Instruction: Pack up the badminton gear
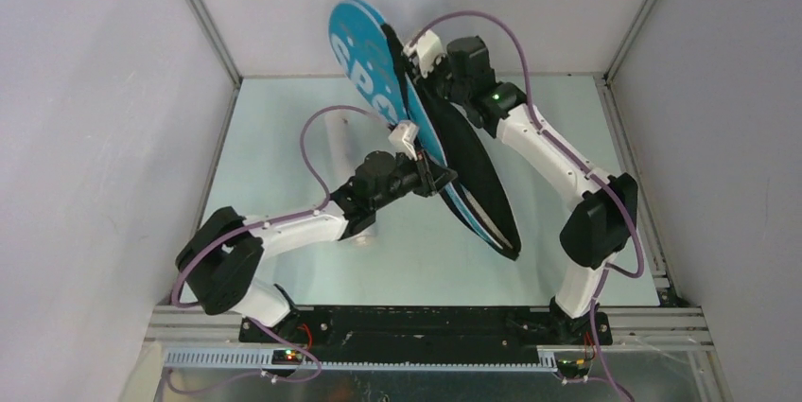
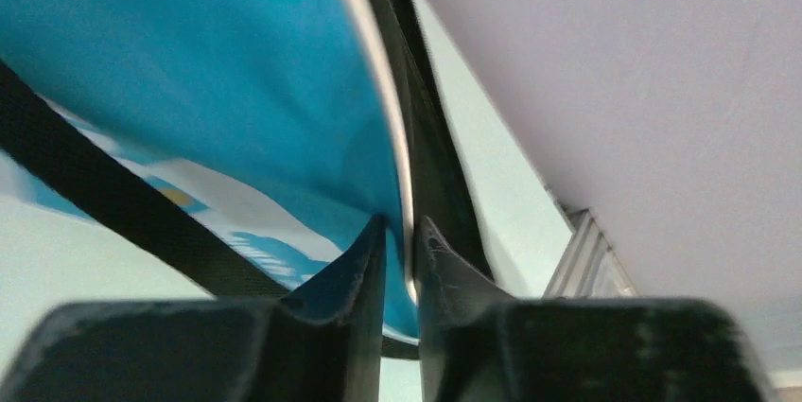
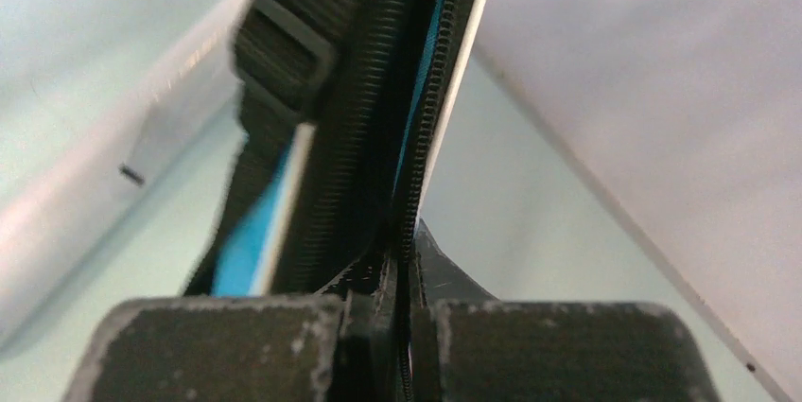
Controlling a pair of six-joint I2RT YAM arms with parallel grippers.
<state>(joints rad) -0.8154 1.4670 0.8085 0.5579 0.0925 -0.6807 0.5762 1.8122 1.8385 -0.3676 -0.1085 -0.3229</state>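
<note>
The blue racket-shaped bag [image 1: 364,47] is up on edge over the middle of the pale green table [image 1: 274,137], tilted. Its round head is high at the back and the narrow end is down toward the front right (can't tell if that tip touches the table). The blue face w/ big white letters points left and the black side points right.

The left gripper [image 1: 437,178] comes in from the left and is letting go of the bag's rim about halfway along. In the left wrist cam the left gripper [image 2: 402,232] has its fingers [image 2: 364,255] loosening around the white-piped edge. Blue fabric [image 2: 236,71] lies on one side of the edge and the black side panel on the other. The black strap [image 2: 104,194] runs diagonally across the blue face, not btwn the fingers.

The right gripper [image 1: 409,54] is at the top end by the head. In its wrist cam the right gripper [image 3: 397,265] is closed tight on the zipper seam, w/ the zipper teeth [image 3: 416,137] running straight up out of the pinch. The strap's buckle [image 3: 284,47] hangs just left of that seam, outside the grip.

The right arm is gripping the bag while the left is letting go, one at each spot along the same edge.
</note>
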